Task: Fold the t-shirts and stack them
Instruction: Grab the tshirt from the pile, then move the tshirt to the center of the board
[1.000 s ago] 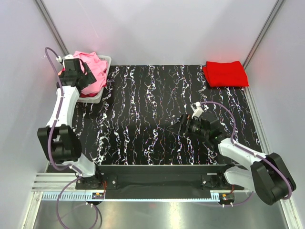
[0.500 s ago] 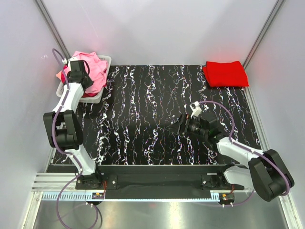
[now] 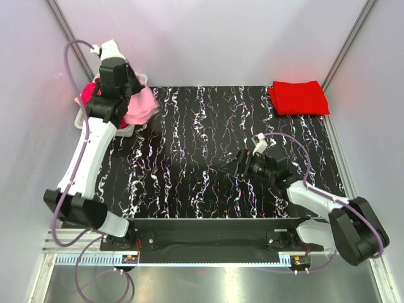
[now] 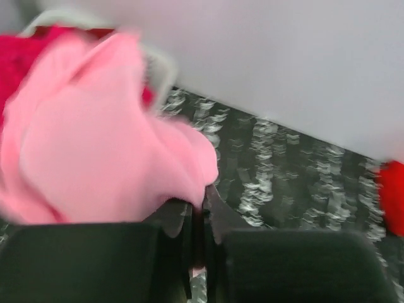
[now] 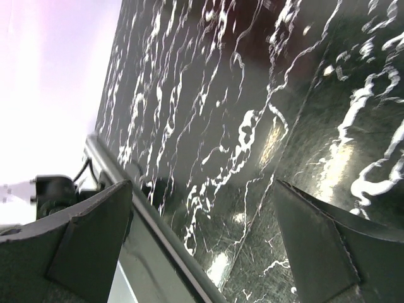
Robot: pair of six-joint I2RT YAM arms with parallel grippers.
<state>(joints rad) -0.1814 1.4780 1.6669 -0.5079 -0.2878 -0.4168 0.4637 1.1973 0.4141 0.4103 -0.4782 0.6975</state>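
Observation:
My left gripper is shut on a fold of the light pink t-shirt and holds it raised over the right rim of the white mesh basket. In the left wrist view the pink t-shirt hangs from the closed jaws of the left gripper, pinched at its edge. A magenta t-shirt lies behind it in the basket. A bright red t-shirt lies folded at the table's far right corner. My right gripper hovers low over mid-table, open and empty.
The black marbled table top spreads between the basket and the red t-shirt. Grey walls close in on three sides. The metal rail at the table's near edge shows in the right wrist view.
My left gripper closed on the pink t-shirt in the basket, then rose and swung right, pulling the shirt up over the basket's rim. The right arm barely moved.

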